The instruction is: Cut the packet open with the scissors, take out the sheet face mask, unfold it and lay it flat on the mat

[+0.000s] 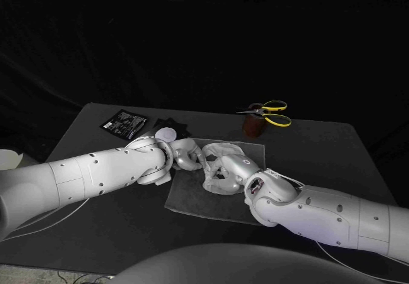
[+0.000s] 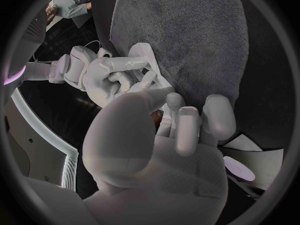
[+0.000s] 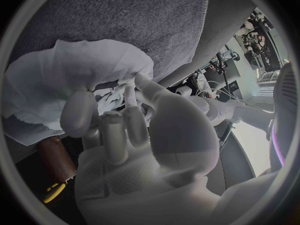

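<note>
The white sheet face mask (image 1: 224, 148) hangs crumpled just above the grey mat (image 1: 187, 198), held between both hands. My right hand (image 1: 223, 173) pinches a bunched fold of the mask (image 3: 75, 80) between thumb and fingers. My left hand (image 1: 185, 157) meets it from the other side, fingertips on the mask's edge close to the right hand (image 2: 106, 77). The opened black packet (image 1: 125, 123) lies at the back left of the table. The yellow-handled scissors (image 1: 271, 112) rest on a brown holder (image 1: 254, 125) at the back right.
A round white disc lies on dark packets between the packet and the mat, beside my left hand (image 2: 250, 155). The brown holder (image 3: 53, 157) stands just past the mat's far right corner. Bare mat (image 2: 187, 35) stretches past the hands.
</note>
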